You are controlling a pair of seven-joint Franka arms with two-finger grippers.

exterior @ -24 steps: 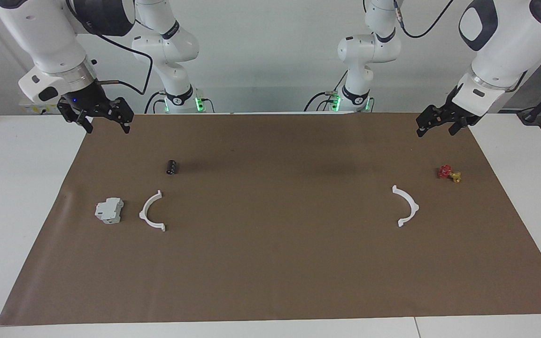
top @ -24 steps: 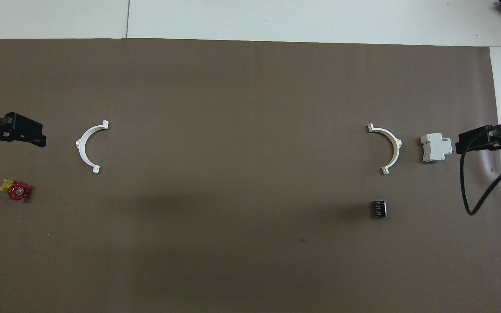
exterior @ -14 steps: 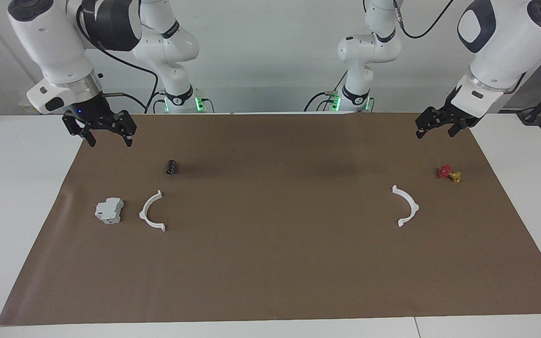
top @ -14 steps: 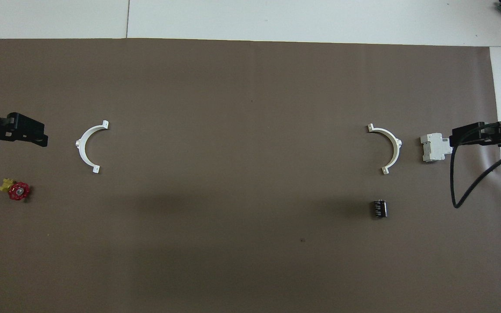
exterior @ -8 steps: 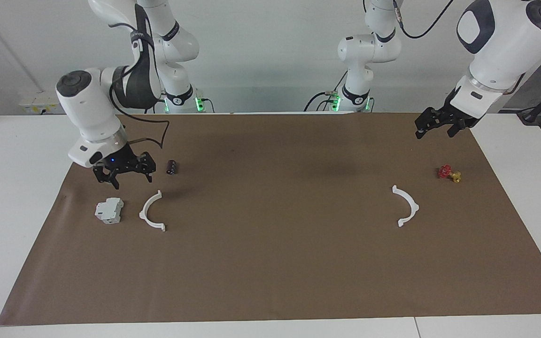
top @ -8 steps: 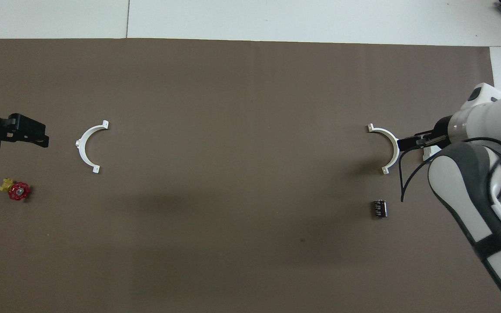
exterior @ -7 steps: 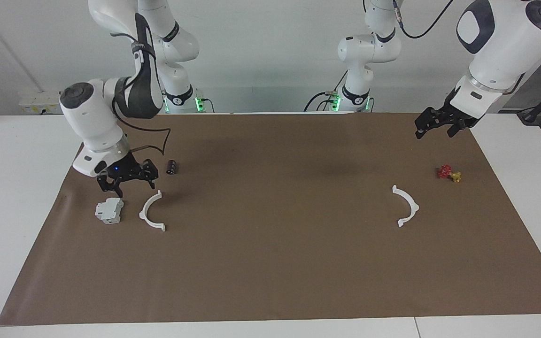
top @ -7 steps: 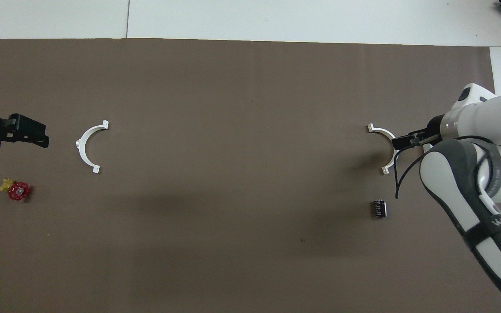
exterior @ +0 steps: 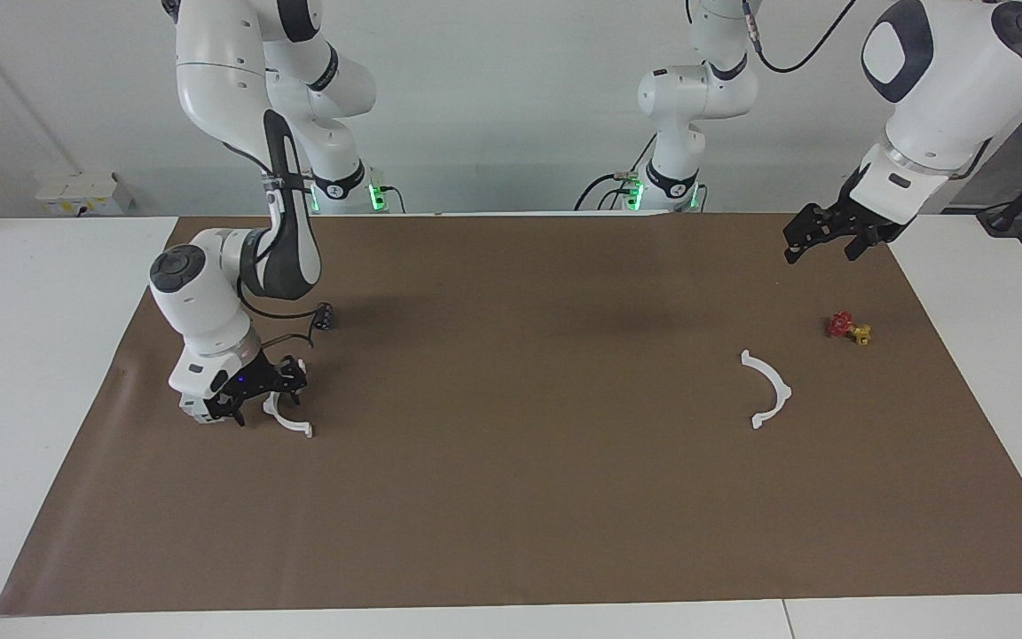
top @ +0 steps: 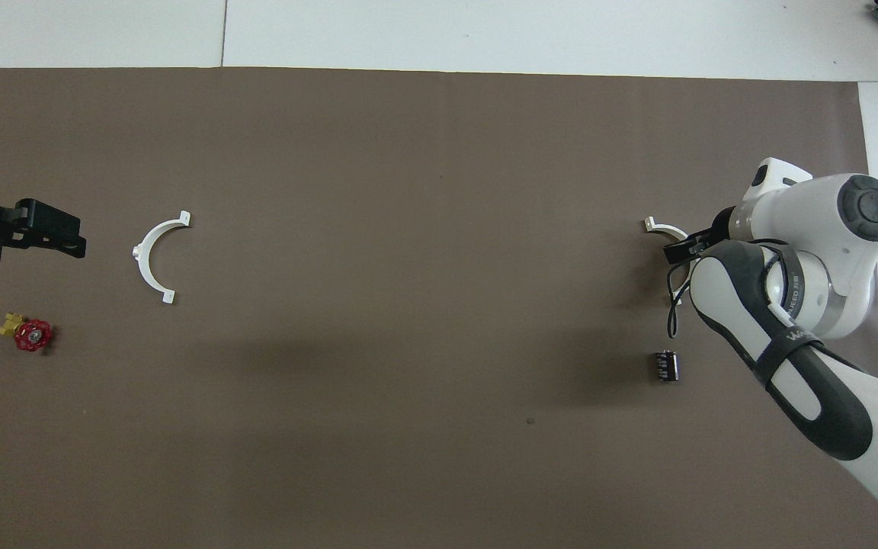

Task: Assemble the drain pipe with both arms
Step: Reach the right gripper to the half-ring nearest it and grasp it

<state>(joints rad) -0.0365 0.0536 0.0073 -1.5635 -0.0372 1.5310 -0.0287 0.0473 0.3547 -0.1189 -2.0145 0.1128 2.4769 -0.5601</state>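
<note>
The drain pipe lies as two separate white half-rings on the brown mat. One half-ring (exterior: pixel 291 426) is at the right arm's end; the overhead view shows only its ends and part of the arc. My right gripper (exterior: pixel 269 406) is open and low over this half-ring, with its fingers astride the arc's middle. I cannot tell whether they touch it. It also shows in the overhead view (top: pixel 681 252). The other half-ring (exterior: pixel 768 390) (top: pixel 151 259) lies free at the left arm's end. My left gripper (exterior: pixel 824 238) (top: pixel 35 236) is open, empty and waits raised over the mat's corner.
A grey-white box (exterior: pixel 192 410) beside the right gripper is mostly hidden by it. A small black cylinder (exterior: pixel 325 315) (top: pixel 665 365) lies nearer to the robots than that half-ring. A red and yellow valve (exterior: pixel 848 328) (top: pixel 27 334) lies near the left gripper. The brown mat (exterior: pixel 511 497) covers the table.
My right arm has swung in from the mat's edge and come down over the half-ring beside the grey-white box. The left arm and all objects have stayed put.
</note>
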